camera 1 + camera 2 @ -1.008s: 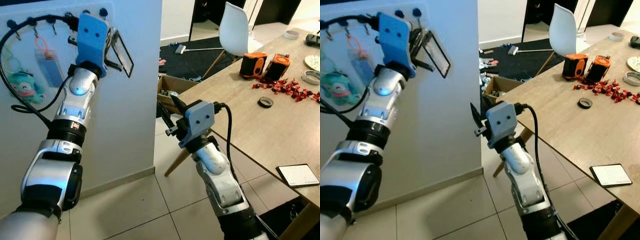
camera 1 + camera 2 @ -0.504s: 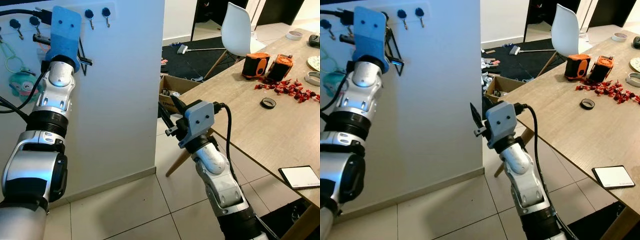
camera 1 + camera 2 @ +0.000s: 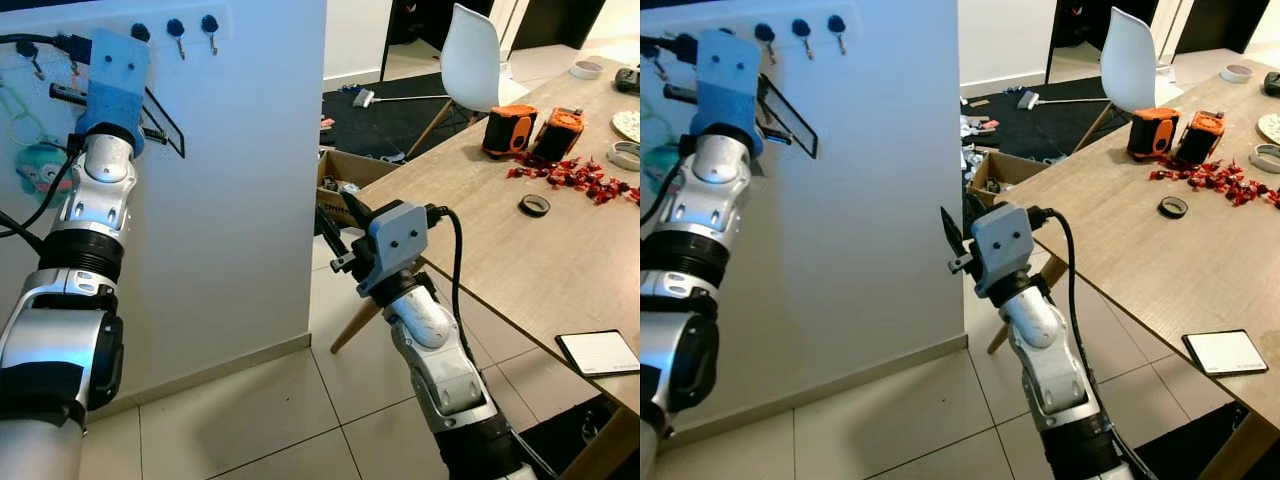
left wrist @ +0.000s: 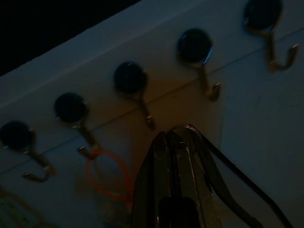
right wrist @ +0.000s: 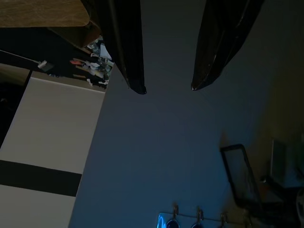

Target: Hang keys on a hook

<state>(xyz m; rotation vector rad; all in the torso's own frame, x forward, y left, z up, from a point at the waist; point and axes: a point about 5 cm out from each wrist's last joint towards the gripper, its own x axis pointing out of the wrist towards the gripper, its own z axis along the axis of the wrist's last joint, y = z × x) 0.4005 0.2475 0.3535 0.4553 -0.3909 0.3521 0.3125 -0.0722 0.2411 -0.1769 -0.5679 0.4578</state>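
We have our left claw point(image 3: 165, 115) raised against the white wall panel point(image 3: 250, 180), just below the row of dark round-headed metal hooks point(image 4: 194, 47). Its 2 long black fingers point(image 4: 175, 190) lie pressed together, and a thin metal ring point(image 4: 187, 128) seems to sit at their tips; we judge this to be the keys, though the dim wrist view does not let us be sure. The ring sits just under the third hook point(image 4: 130, 78) of the 5 in that view, near it but not yet over its bent tip. An orange loop point(image 4: 107, 173) already hangs from the neighbouring hook to the left.

So the step in hand is lining the ring up with a free hook. Next we would need to lift slightly, slide the ring over the hook's tip, then let go.

Our right claw point(image 5: 168, 88) hangs idle at mid-height near the wooden worktop point(image 3: 520, 260), fingers set wide apart.
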